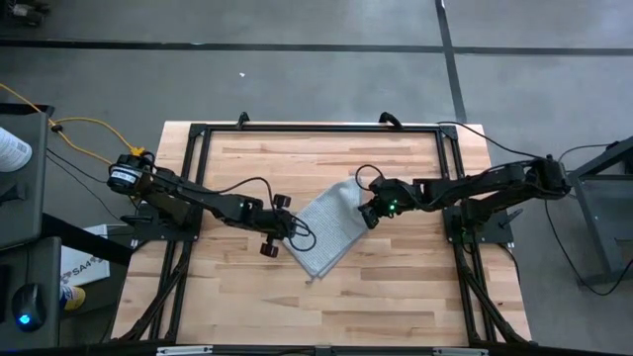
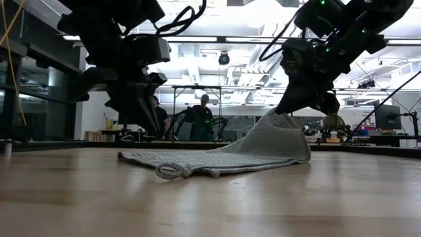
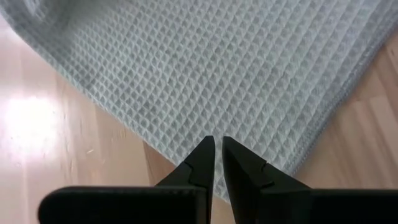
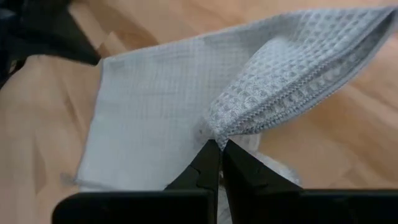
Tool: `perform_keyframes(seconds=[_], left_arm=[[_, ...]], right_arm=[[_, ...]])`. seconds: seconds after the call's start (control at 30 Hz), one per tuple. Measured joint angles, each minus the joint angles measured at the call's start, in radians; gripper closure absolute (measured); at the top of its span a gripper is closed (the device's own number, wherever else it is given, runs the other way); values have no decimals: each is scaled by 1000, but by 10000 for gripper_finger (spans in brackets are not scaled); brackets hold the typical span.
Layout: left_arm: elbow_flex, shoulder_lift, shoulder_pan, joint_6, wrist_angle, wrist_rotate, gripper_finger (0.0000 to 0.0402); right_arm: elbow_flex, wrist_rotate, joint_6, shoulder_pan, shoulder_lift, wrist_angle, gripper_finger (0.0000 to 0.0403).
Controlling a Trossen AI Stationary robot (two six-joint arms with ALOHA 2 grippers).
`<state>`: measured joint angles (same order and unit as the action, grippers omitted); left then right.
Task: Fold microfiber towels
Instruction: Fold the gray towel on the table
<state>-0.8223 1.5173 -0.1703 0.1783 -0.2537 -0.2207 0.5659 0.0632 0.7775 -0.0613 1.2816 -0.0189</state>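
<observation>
Looking out past the wooden tabletop (image 1: 396,287), there's a wide grey concrete floor (image 1: 297,89) crossed by dark seam lines, one running along the far side and another cutting off at an angle. Yellow cable (image 1: 84,129) trails across it near a dark cabinet (image 1: 20,188) at the side. Down at table height, the room opens up big: a bright ceiling with white ducts and strip lights (image 2: 223,49), glass partitions off to one side, and two people (image 2: 200,118) standing at benches in the distance, with monitors (image 2: 387,117) farther along.
</observation>
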Motion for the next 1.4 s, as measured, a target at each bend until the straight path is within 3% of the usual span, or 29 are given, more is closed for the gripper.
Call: perform_keyframes(seconds=[0.43, 0.9, 1.07, 1.2, 1.4], left_arm=[[0, 0, 0, -25, -12, 22, 371], [0, 0, 0, 98, 20, 35, 371], [0, 0, 0, 98, 19, 35, 371], [0, 0, 0, 97, 19, 36, 371], [0, 0, 0, 82, 19, 55, 371]], right_arm=[[0, -11, 49, -93, 0, -125, 399], [1, -45, 64, -92, 0, -196, 394], [1, 35, 66, -92, 1, -337, 397], [0, 108, 26, -96, 1, -342, 394], [0, 75, -48, -157, 1, -310, 392]])
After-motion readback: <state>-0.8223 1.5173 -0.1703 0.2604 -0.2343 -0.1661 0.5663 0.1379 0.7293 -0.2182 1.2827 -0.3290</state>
